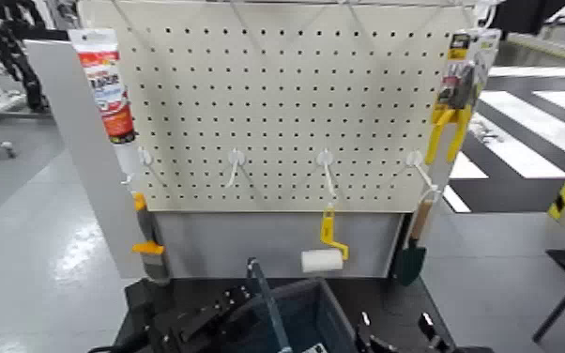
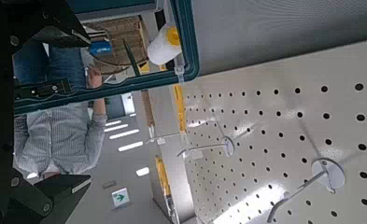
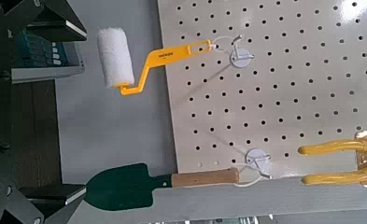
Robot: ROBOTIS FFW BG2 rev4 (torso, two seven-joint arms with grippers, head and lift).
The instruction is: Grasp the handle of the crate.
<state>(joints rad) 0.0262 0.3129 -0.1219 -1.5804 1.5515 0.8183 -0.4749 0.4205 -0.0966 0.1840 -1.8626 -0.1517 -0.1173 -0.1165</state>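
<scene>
The dark grey-blue crate sits at the bottom of the head view, below the pegboard. Its thin handle stands up over it. My left gripper is right beside the handle, on its left, with its fingers open. In the left wrist view the handle runs across between the two open fingers and nothing is clamped. My right gripper is open and empty, low to the right of the crate. Its wrist view shows a slotted crate wall.
The pegboard holds a caulk tube, yellow pliers, a white paint roller with a yellow handle and a green trowel. A seated person in a striped shirt shows in the left wrist view.
</scene>
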